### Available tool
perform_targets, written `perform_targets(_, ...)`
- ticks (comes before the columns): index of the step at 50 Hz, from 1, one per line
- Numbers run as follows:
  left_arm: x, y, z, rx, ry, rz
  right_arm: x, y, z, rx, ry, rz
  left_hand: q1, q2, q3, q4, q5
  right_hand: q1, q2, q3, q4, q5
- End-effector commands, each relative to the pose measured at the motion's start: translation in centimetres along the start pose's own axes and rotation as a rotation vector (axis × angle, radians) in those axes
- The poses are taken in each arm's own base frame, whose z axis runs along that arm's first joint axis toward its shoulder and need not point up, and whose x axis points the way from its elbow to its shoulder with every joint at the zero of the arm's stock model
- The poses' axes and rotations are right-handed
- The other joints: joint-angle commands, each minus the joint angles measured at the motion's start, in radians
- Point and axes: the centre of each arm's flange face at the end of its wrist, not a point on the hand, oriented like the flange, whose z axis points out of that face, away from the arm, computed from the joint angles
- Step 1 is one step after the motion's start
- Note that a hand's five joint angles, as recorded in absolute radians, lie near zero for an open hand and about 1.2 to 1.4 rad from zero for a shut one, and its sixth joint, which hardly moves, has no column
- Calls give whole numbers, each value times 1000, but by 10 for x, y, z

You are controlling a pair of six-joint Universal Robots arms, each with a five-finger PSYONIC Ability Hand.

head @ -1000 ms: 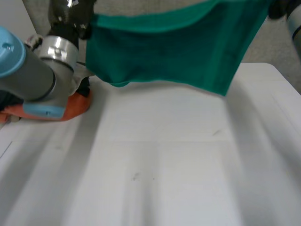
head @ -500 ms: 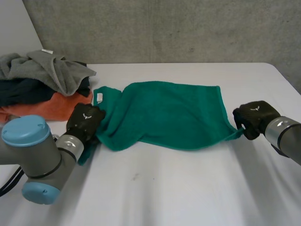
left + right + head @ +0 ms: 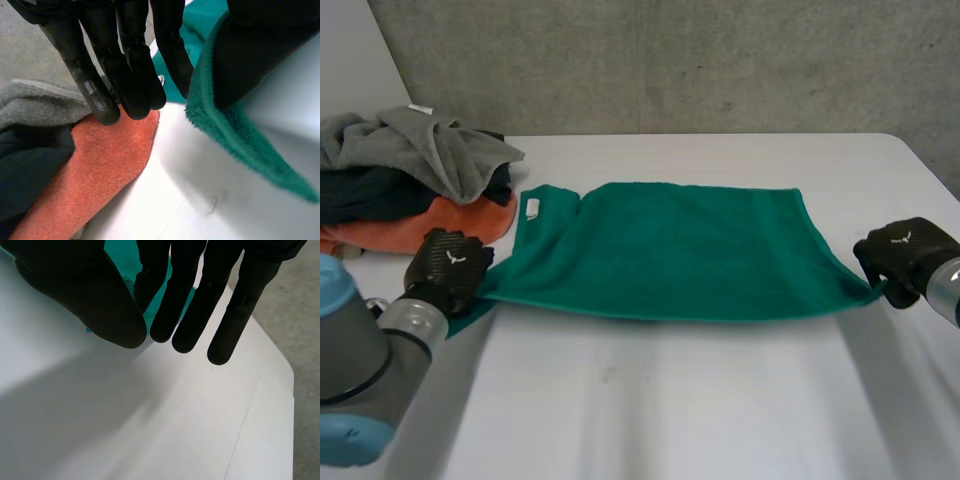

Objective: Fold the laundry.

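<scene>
A green towel [image 3: 670, 250] is stretched between two robot hands over the white bench [image 3: 670, 410].
The towel spans mid-frame in the head view. The left robot hand [image 3: 445, 265] pinches its lower-left corner, and the right robot hand [image 3: 905, 255] pinches its lower-right corner. A laundry pile [image 3: 410, 180] sits at the upper left.

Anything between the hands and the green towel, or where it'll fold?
Nothing visible: the left hand and right hand each pinch a near corner of the green terry towel, spread on the white table. The heaped laundry pile sits beside the left hand.
</scene>
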Motion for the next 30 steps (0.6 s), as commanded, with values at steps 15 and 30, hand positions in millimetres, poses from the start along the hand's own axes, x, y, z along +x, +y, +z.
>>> perform_targets(15,5,-17,-53,-124,262,180,39,28,-56,-208,-72,-192,231,203,208,200,237,262,228,209,199,200)
perform_targets(30,43,-43,65,77,143,247,22,9,44,-73,82,-38,231,203,208,200,237,144,110,91,81,82)
